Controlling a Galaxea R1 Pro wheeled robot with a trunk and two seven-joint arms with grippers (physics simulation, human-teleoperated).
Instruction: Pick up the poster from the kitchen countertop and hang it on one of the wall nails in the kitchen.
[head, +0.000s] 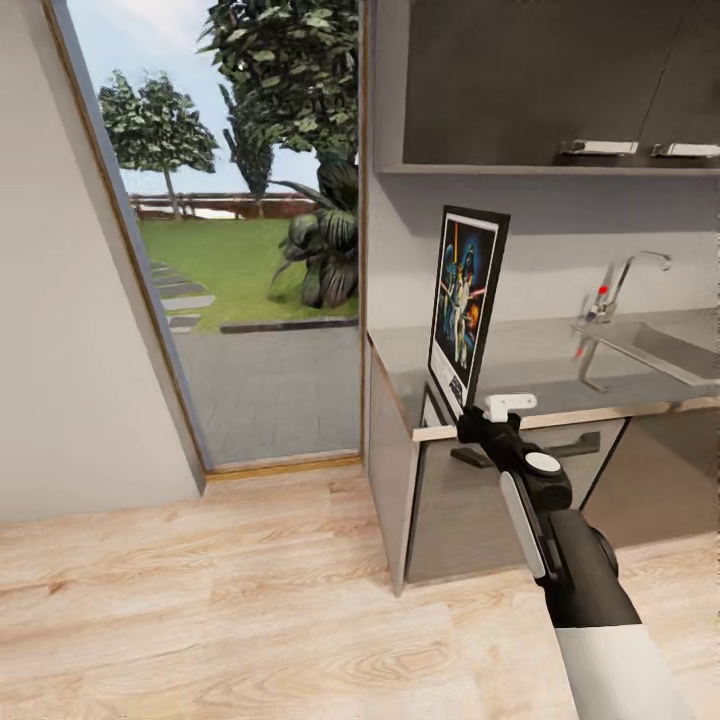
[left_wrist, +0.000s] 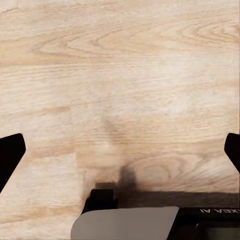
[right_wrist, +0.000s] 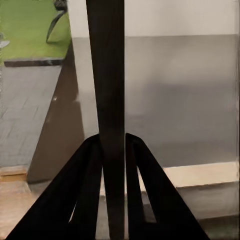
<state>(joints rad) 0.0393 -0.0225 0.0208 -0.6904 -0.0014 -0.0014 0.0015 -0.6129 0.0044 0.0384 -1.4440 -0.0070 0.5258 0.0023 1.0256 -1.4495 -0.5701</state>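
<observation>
Facing long grey kitchen countertop (head: 530, 365) beside garden doorway (head: 250, 250), pale wood floor (head: 200, 620); one black-framed Star Wars poster (head: 467, 305) pinched upright in my right gripper (head: 478, 415); left gripper (left_wrist: 120, 150) spread wide.

R arm out fwd, L gripper aimed down.
R gripper (head: 478, 415) pinched shut on poster (head: 466, 305) bottom edge, at countertop (head: 520, 365) front; L gripper (left_wrist: 122, 150) fingers spread wide.

Right arm (head: 590, 590): black tubular forearm, white lower sleeve, long pale grey side panel, round white cap at the wrist joint, small white bracket beside the pincer. Right pincer (right_wrist: 114, 150): two matte black tapering fingers (right_wrist: 80, 190). Left pincer: black fingertips (left_wrist: 10, 152), grey housing plate, black strip with white lettering.
</observation>
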